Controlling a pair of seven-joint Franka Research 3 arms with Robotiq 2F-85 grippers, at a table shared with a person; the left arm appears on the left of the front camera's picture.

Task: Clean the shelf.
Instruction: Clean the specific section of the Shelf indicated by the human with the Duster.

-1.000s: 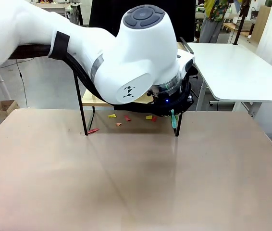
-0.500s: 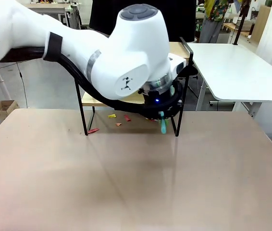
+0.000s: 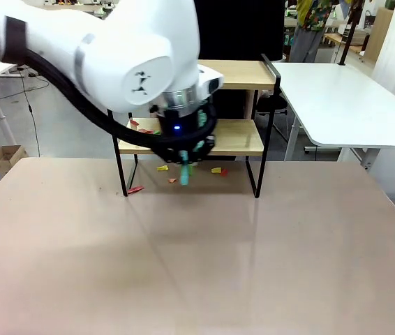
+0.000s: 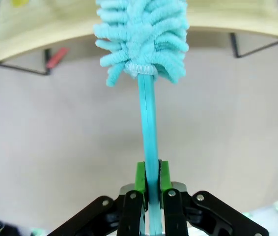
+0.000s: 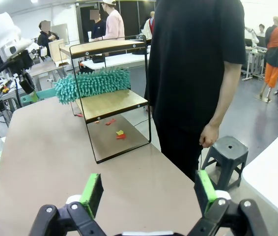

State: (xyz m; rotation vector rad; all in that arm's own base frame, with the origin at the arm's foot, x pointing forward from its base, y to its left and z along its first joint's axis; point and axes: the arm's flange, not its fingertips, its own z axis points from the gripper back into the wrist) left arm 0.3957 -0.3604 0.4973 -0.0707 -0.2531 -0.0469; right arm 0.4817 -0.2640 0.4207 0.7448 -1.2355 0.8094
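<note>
Now the left gripper [image 4: 150,172] pinches the thin handle of a fluffy teal microfibre duster [image 4: 144,29], its head over the lower board of the small two-tier wooden shelf in a black metal frame [image 5: 110,104] (standing at the tan table's [image 3: 183,265] far edge); the right gripper [image 5: 149,191] is spread wide, holding nothing

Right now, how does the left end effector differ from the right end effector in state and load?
The black left end effector is shut; the black right end effector stands open. The left one clamps the thin handle of a fluffy turquoise duster; the right one holds nothing. The left one is near the two-tier wooden shelf with black metal frame; the right one is farther from it. Both carry green pads.
</note>
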